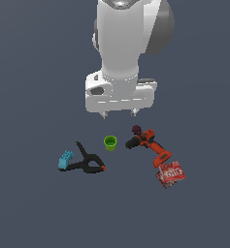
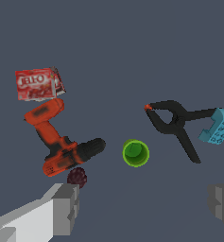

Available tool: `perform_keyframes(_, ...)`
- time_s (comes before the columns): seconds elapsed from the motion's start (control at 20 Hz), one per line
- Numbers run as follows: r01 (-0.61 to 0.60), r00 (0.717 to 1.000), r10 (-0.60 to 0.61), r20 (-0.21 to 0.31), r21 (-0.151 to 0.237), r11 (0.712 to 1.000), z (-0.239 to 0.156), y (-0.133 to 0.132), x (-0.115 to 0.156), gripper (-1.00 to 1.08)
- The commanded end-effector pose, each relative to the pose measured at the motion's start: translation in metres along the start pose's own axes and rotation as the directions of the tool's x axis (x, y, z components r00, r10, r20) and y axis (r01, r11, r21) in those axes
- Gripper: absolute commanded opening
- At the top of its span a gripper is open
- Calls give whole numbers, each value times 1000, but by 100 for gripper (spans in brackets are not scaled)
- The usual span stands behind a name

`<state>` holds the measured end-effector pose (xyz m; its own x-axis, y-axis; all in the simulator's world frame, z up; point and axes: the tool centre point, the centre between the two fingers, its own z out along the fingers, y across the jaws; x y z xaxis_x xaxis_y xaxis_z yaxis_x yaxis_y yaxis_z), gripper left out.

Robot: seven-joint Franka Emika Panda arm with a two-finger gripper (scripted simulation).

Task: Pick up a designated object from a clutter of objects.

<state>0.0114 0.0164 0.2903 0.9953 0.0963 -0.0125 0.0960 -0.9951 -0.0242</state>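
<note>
Pincer (image 2: 144,208) fingertips cut off, berry (image 2: 77,177) partly behind finger, cup (image 2: 135,152) unobstructed

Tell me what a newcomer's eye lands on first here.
The white robot arm fills the top of the exterior view, its open tool hanging above the clutter. Below it stands the lime-green cup, apart from the others. To the exterior view's right lie the orange-black drill and a red box.
</note>
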Motion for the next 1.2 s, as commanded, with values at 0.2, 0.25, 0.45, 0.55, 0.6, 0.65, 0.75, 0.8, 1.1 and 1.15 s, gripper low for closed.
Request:
perform_keyframes(0.2, 102, 995, -102, 0, -6, 995, 19, 5, 1, 100)
perform_keyframes(0.25, 122, 993, -122, 0, -7, 992, 23, 6, 1, 100)
perform_keyframes(0.45, 216, 976, -216, 1, -11, 976, 41, 11, 1, 100)
perform_keyframes(0.55, 265, 964, -265, 2, -13, 964, 50, 13, 1, 100)
perform_keyframes(0.6, 289, 957, -289, 2, -14, 957, 55, 14, 0, 100)
perform_keyframes(0.65, 313, 950, -313, 3, -15, 950, 59, 15, 0, 100)
perform_keyframes(0.75, 361, 933, -361, 4, -17, 932, 68, 17, -1, 100)
perform_keyframes(0.8, 385, 923, -385, 4, -18, 923, 73, 18, -1, 100)
perform_keyframes(1.1, 521, 854, -521, 8, -22, 854, 100, 24, -5, 100)
perform_keyframes(1.15, 542, 840, -542, 9, -22, 840, 104, 25, -5, 100)
